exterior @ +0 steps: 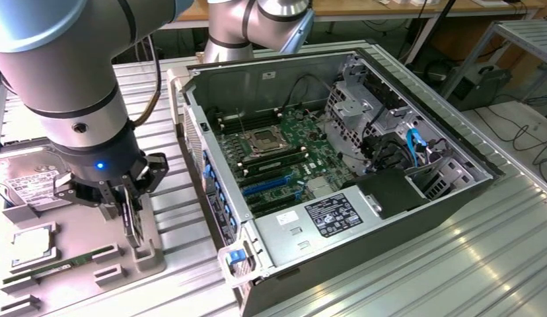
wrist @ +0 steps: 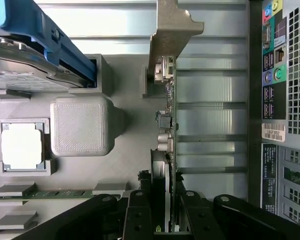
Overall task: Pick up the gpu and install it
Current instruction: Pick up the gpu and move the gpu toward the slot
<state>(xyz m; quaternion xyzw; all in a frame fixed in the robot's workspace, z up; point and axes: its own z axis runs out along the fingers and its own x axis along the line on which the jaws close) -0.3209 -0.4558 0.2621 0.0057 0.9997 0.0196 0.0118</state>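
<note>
The gpu [exterior: 133, 228] is held on edge just above a grey holder [exterior: 148, 256] on the parts tray, at the exterior view's left beside the open computer case. In the wrist view the gpu [wrist: 171, 115] is seen edge-on, a thin green card with its silver bracket [wrist: 172, 30] at the far end and the round cooler [wrist: 160, 167] on one face. My gripper [exterior: 128, 210] comes down from above with a black finger on each side of the card. The gripper [wrist: 166, 222] is shut on the gpu, the fingers [wrist: 140, 212] pressed against the card and cooler.
The open computer case [exterior: 468, 158] lies at the exterior view's right, showing the motherboard [exterior: 287, 155] with blue slots [exterior: 269, 186]. The grey tray [exterior: 80, 231] holds a hard drive [wrist: 40, 45], a CPU [wrist: 21, 145] and a RAM stick [wrist: 55, 192]. The case's rear panel [wrist: 280, 100] is close by.
</note>
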